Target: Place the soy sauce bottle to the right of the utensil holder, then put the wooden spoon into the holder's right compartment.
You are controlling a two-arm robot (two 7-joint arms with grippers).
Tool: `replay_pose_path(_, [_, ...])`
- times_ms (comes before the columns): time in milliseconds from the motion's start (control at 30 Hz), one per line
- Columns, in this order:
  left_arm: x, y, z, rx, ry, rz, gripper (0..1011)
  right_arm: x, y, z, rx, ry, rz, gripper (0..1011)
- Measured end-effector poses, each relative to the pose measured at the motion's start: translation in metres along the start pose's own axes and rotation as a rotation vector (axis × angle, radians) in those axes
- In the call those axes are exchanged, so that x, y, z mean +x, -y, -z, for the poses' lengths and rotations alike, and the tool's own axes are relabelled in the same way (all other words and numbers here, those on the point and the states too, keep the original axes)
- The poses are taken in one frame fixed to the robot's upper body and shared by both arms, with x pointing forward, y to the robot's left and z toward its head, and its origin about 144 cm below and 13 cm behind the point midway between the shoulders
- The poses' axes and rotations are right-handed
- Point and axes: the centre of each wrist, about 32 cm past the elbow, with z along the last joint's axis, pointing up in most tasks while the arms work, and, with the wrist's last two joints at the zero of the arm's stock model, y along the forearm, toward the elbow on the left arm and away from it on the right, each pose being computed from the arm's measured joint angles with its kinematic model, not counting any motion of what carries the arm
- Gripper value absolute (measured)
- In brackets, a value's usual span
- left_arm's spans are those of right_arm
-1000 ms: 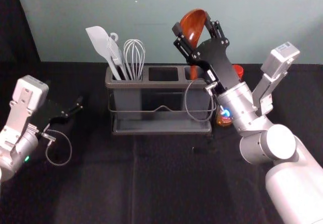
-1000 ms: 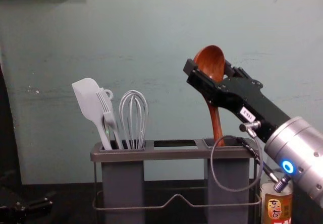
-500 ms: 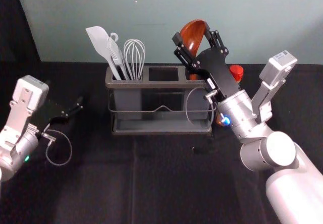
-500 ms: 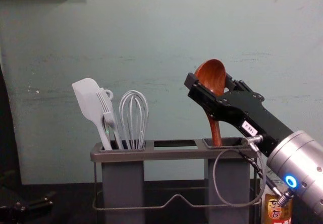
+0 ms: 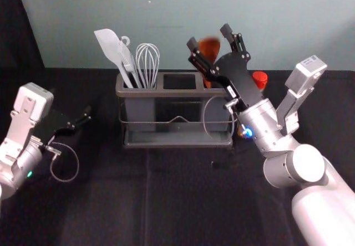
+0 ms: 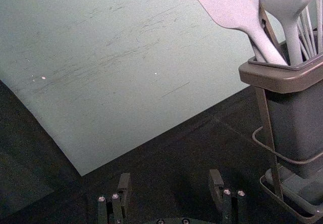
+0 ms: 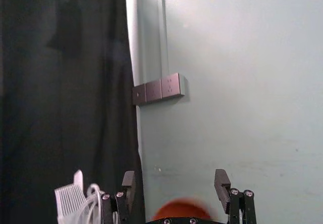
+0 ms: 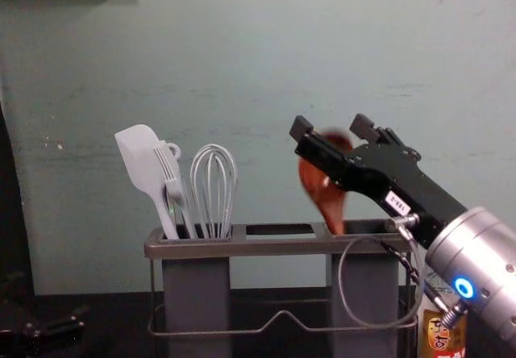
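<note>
From here the right gripper point(image 8: 331, 125) gapes by the wooden spoon point(image 8: 321, 190), tipped in the three-o'clock compartment point(image 8: 375, 279) of the holder point(image 8: 242, 247), likely light, stiff, best pinched at the neck, left gripper point(image 6: 170, 176) spread at nine.

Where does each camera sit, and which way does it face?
Head view: on the head, facing forward and down at the utensil holder; both arms show.
Left wrist view: on that wrist, facing wall and holder; open left gripper shows.
Right wrist view: on that wrist, facing wall and sockets; open right gripper shows.
Chest view: on the chest, facing forward across the holder; both arms show.
Head and chest views share the wooden spoon.
</note>
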Motion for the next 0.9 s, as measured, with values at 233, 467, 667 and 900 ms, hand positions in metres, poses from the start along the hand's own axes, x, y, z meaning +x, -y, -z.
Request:
replay_pose_path(233, [0.0, 0.0, 0.0, 0.0, 0.0, 0.0, 1000, -0.005, -0.01, -0.015, 0.051, 0.006, -0.01, 1002])
replay_pose_path(467, [0.0, 0.0, 0.0, 0.0, 0.0, 0.0, 1000, -0.007, -0.018, -0.037, 0.114, 0.028, -0.021, 1002])
replay_pose_path(667, [0.0, 0.0, 0.0, 0.0, 0.0, 0.0, 1000, -0.001, -0.019, -0.057, 0.155, 0.066, -0.019, 1003])
replay_pose_path(900, [0.0, 0.0, 0.0, 0.0, 0.0, 0.0, 1000, 0.021, -0.01, -0.078, 0.166, 0.101, 0.021, 1002])
